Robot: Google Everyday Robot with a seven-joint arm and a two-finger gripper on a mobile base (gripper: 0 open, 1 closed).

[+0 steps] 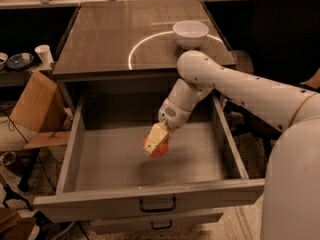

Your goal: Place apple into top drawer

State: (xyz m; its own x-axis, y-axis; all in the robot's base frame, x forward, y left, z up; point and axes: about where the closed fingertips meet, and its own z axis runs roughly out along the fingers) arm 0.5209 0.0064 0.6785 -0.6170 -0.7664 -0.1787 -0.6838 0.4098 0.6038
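- The apple [161, 148] shows as a red-orange patch inside the open top drawer [75, 149]. It is near the middle of the drawer's cavity and shows against the grey floor.
- The end effector [154, 143] is opening to release the apple. Its cream fingers [156, 134] cover the fruit's upper left side, so only the lower right part is visible.
- From the apple, the white arm [235, 84] rises toward one o'clock, bends above the drawer's back edge, and runs off toward three o'clock.
- The drawer's dark loop handle [157, 204] sits on its front panel at six o'clock from the apple.
- Below that front is a narrower drawer front [200, 219] with its own small handle.
- The counter [100, 44] lies at twelve o'clock and bears a pale painted ring [131, 55].
- A white bowl [190, 33] stands on the counter at one o'clock from the apple, on the ring's far right arc.
- A cardboard box [31, 101] leans at ten o'clock, left of the cabinet, and a paper cup [44, 54] stands beyond it.
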